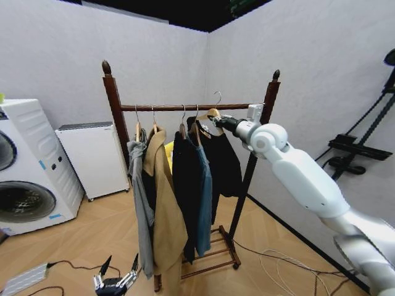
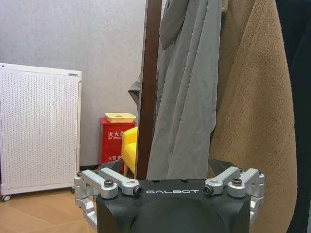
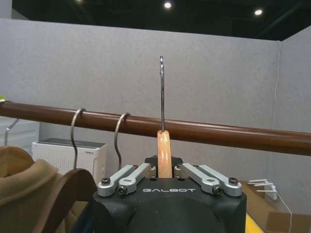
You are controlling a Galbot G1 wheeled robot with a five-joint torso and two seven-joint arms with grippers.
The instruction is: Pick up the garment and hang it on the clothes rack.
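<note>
The right gripper (image 3: pixel 165 171) is clamped on the light wooden hanger (image 3: pixel 164 151) of the plain black soft garment (image 1: pixel 223 161), its metal hook (image 3: pixel 162 92) raised above the dark reddish-brown wooden clothes rack's bar (image 3: pixel 218 133). Carry the hook past the bar before lowering. The garment hangs limp by the right post (whether it brushes the post, I can't say). The left gripper (image 1: pixel 115 281) idles low, fingers spread.

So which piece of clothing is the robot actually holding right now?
Look at the tall reddish-brown clothes rack by the white wall. At its right end the right pincer grips a wooden hanger carrying the black garment, its hook raised above the bar, unlike its neighbours' hooks.
</note>
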